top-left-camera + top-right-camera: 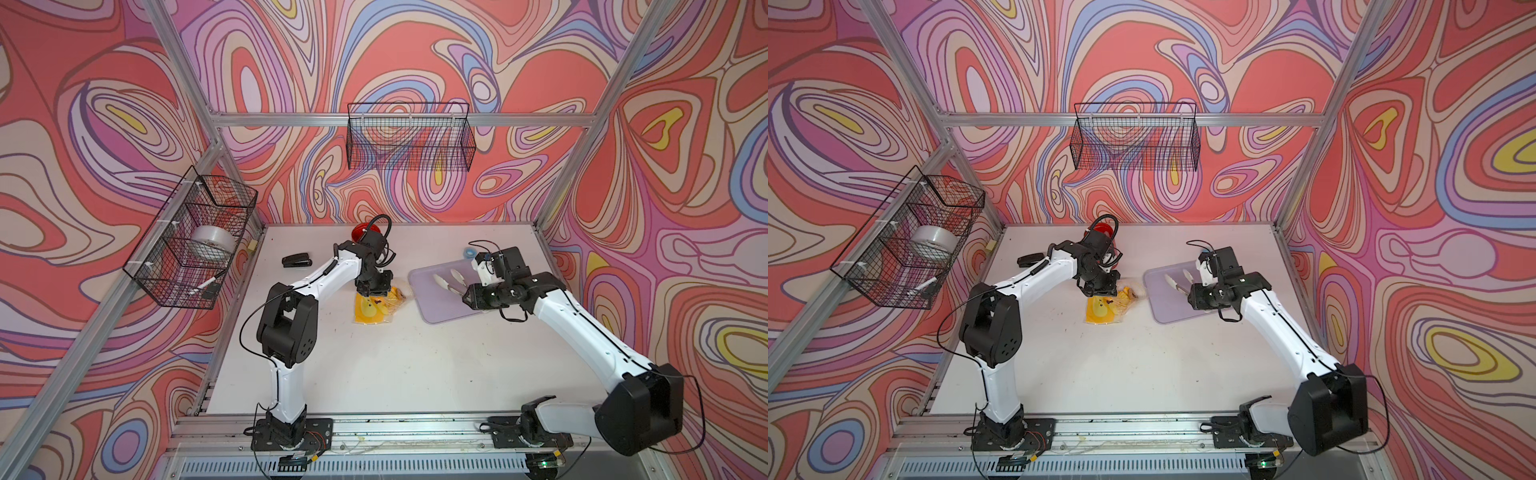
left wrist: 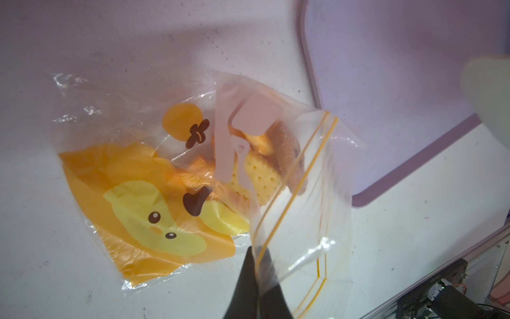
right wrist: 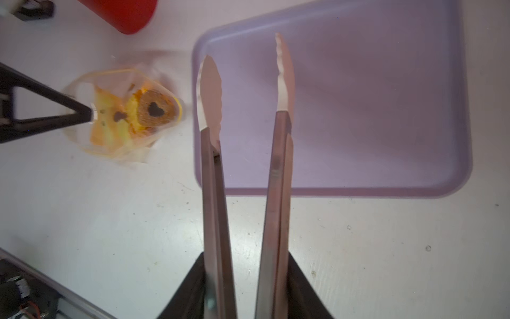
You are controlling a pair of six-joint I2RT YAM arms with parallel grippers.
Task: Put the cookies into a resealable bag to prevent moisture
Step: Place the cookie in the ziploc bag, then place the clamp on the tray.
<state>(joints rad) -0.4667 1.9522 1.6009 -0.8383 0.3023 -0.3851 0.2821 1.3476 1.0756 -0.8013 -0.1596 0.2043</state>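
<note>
Swirly walls are enclosing a white table (image 1: pixel 374 365), where the bag (image 2: pixel 124 171) is lying just beside the tray (image 3: pixel 372 110), with the cookies (image 2: pixel 262 176) already inside. The left claw (image 3: pixel 89 114) is pinching its limp, slippery rim by the zip. The right claw (image 3: pixel 245 276) is gripping parted, empty tongs (image 3: pixel 212 193). The cookies look brittle, so pressing only along the zip seems wise.

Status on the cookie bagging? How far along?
Done: the assorted cookies sit inside the clear printed zip bag; none show on the flat lilac tray. In hand: the left gripper pinches the bag's rim, mouth open; the right gripper holds empty metal tongs over the tray. Left: press the zip shut.
</note>
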